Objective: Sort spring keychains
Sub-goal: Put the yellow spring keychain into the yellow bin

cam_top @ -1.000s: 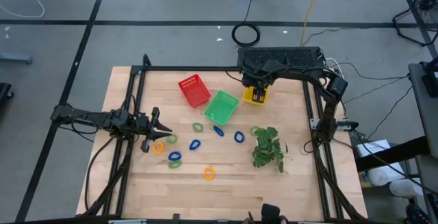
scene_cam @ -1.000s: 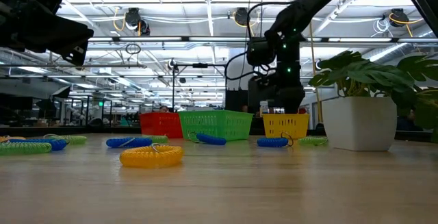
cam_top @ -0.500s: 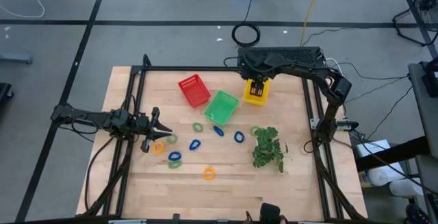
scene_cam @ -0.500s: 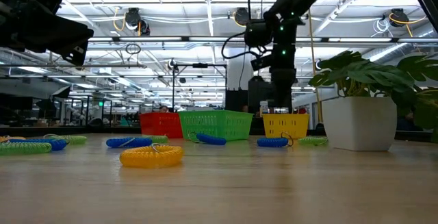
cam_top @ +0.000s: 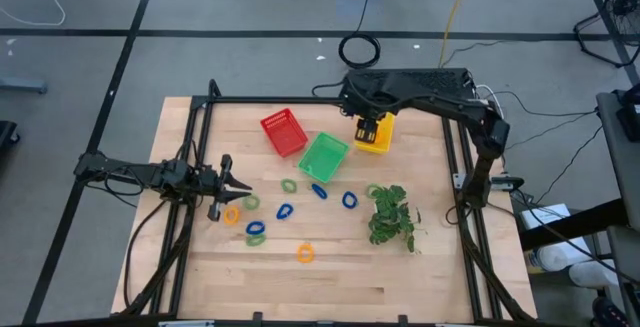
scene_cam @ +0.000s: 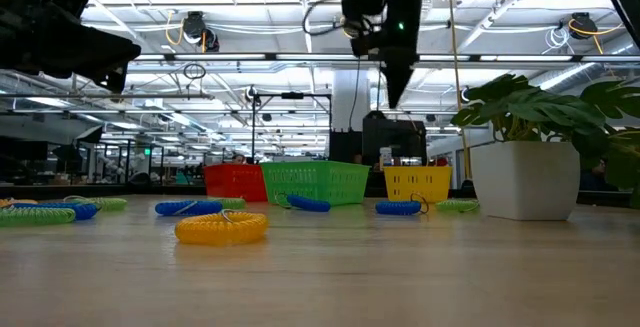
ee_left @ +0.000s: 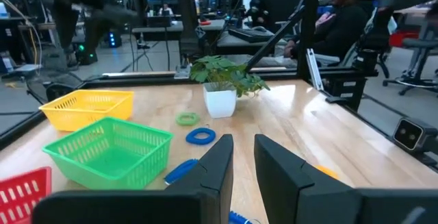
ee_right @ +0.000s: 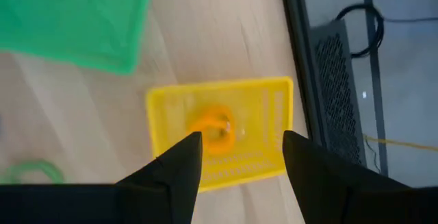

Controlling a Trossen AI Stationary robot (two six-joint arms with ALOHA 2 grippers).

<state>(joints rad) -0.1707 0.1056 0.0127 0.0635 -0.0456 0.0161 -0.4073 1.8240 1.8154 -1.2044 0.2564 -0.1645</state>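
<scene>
A: Several spring keychains lie loose on the desk [cam_top: 330, 277]. Nearest the front edge is an orange keychain [cam_top: 305, 253], alone. Farther in sits a cluster: a blue keychain over a green one [cam_top: 256, 233], a second orange keychain [cam_top: 231, 215], and a green keychain [cam_top: 250, 203] just beside it.

B: And the left gripper [cam_top: 238, 185]?

A: It hovers over that cluster's left end, jaws nearly closed with only a narrow gap between them, holding nothing. In its wrist view the two dark fingers [ee_left: 217, 164] stand close together and empty.

B: The middle of the desk?

A: Three blue keychains [cam_top: 285, 211] [cam_top: 319, 191] [cam_top: 349, 200] and two green ones [cam_top: 289, 185] [cam_top: 374, 191] are spread between the cluster and the plant sprig [cam_top: 391, 217], which stands in a white pot [scene_cam: 524, 180].

B: Farther back?

A: Three baskets: a red basket [cam_top: 283, 132], a green basket [cam_top: 323, 156] close beside it, and a yellow basket [cam_top: 374, 133] near the desk's far right. An orange keychain [ee_right: 213, 127] rests inside the yellow basket.

B: The right gripper [ee_right: 236, 157]?

A: Raised well above the yellow basket, jaws about half open and empty; the low view shows it high over the baskets.
</scene>
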